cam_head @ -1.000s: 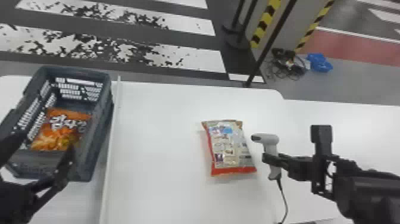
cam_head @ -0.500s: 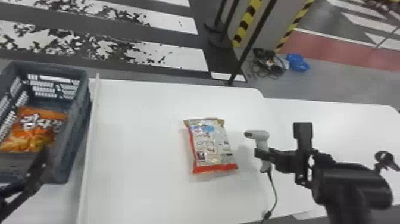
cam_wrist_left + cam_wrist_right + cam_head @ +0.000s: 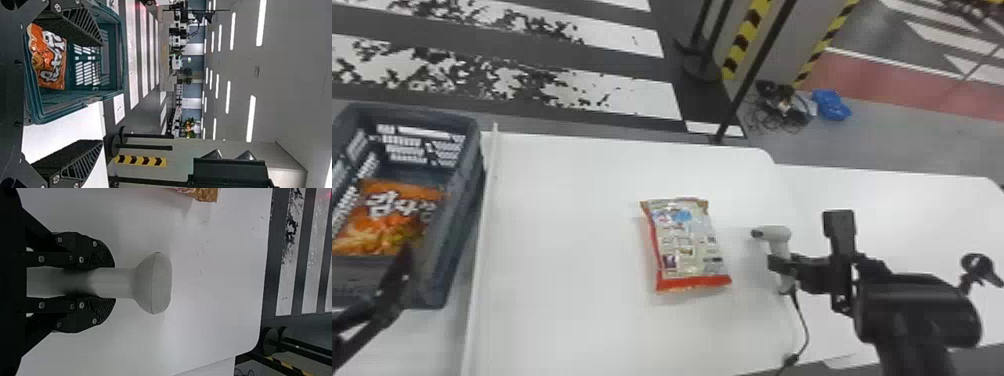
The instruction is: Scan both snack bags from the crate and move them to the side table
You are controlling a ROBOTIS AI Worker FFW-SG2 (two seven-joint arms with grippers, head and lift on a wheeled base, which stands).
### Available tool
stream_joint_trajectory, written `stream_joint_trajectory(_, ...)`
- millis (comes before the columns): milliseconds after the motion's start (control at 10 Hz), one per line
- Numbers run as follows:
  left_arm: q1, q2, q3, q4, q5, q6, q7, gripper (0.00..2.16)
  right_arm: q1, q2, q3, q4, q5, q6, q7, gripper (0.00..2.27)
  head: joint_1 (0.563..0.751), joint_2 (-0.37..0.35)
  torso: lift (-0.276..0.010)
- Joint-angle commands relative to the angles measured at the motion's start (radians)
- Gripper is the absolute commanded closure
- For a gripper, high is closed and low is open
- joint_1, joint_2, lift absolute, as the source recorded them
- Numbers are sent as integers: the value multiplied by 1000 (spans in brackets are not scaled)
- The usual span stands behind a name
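My right gripper (image 3: 784,270) is shut on the handle of the grey scanner (image 3: 776,235), held over the table right of one snack bag. In the right wrist view, the right gripper (image 3: 105,282) has its fingers on both sides of the scanner (image 3: 152,283). That snack bag (image 3: 684,245) lies flat, printed back up. The other, an orange snack bag (image 3: 387,215), lies in the grey crate (image 3: 469,185). My left gripper (image 3: 404,265) is over the crate's near end; in the left wrist view, the left gripper (image 3: 100,94) stands open, the orange bag (image 3: 47,58) beyond its fingers.
A white table (image 3: 572,310) holds the loose bag, with a raised white strip (image 3: 482,225) between it and the crate. Another white table (image 3: 907,215) adjoins at the right. The scanner's cable (image 3: 804,325) hangs toward the near edge. A dark pole (image 3: 757,70) stands behind.
The head view has swung right, so crate, bag and tables sit farther left in it. My right gripper still holds the scanner, and both bags lie where they were.
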Motion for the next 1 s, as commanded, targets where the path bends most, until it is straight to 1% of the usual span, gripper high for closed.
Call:
stream_joint_trajectory(0, 0, 0, 0, 1, 0, 0, 0, 124, -3, 0, 2, 11, 3, -13, -5, 2250, 695, -350, -75)
stream_joint_trajectory(200, 0, 0, 0, 5, 0, -3, 0, 124, -5, 0, 11, 25, 4, -9, -22, 2175, 695, -350, -75)
stream_joint_trajectory(300, 0, 0, 0, 3, 0, -3, 0, 124, -5, 1, 14, 28, 4, -9, -33, 2054, 695, -350, -75)
stream_joint_trajectory(400, 0, 0, 0, 3, 0, -3, 0, 124, -5, 4, 14, 29, 3, -9, -37, 1784, 695, -350, -75)
stream_joint_trajectory(500, 0, 0, 0, 5, 0, -6, 0, 124, -2, 4, 14, 29, -5, -13, -45, 1241, 695, -350, -75)
stream_joint_trajectory(600, 0, -1, 0, 3, 0, -3, 0, 124, 1, 4, 14, 29, -6, -13, -48, 606, 695, -350, -75)
stream_joint_trajectory(700, 0, -1, 0, 3, 0, -6, 0, 124, 1, 4, 13, 29, -6, -13, -48, 265, 695, -350, -75)
stream_joint_trajectory(800, 0, -1, 0, 3, 0, -6, 0, 124, 3, 7, 8, 29, -11, -13, -51, 157, 695, -350, -75)
stream_joint_trajectory(900, 0, -1, 2, 1, 0, -6, 0, 124, 12, 12, -6, 11, -29, -13, -68, 107, 695, -350, -75)
